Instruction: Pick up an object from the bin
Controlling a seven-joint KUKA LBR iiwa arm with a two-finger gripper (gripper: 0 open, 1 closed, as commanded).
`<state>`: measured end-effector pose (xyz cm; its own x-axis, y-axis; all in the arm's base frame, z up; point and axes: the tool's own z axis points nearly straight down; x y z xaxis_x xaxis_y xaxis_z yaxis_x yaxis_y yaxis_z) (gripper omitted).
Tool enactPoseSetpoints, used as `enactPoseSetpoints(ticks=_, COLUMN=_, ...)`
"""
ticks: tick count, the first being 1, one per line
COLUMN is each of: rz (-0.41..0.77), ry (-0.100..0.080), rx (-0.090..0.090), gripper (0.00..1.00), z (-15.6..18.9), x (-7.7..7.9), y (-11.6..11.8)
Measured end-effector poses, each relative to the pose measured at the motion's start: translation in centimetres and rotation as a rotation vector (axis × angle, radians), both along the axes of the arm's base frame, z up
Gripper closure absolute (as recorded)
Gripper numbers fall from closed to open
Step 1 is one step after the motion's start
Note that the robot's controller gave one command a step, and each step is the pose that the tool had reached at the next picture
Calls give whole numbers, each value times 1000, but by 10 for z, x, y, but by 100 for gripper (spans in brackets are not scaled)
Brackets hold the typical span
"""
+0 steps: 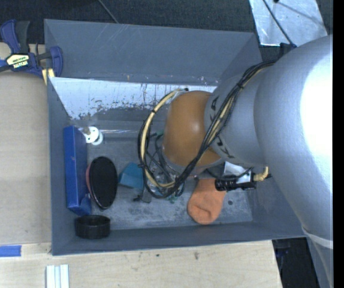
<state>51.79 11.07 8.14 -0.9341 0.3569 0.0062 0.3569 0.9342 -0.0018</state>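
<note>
In the grey bin [160,53], the tool [152,188], open or closed I cannot tell, sits just right of a teal block [132,176], with a black oval [103,182] left of that block and an orange lump [206,206] farther right.

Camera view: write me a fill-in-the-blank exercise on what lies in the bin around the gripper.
1. The long bar along the left wall of the bin is ____ in colour.
2. The small teal thing lies between the gripper and a black thing of ____ shape.
3. The round black cap sits in the view's lower-left ____ of the bin.
4. The soft orange thing lies to the ____ of the gripper in the view.

Missing words: blue; oval; corner; right.
</note>
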Motion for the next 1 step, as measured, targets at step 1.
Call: enactPoseSetpoints(ticks=1, rz=-1, ry=-5, rx=-1, gripper=100, z=166, x=-14, y=-17)
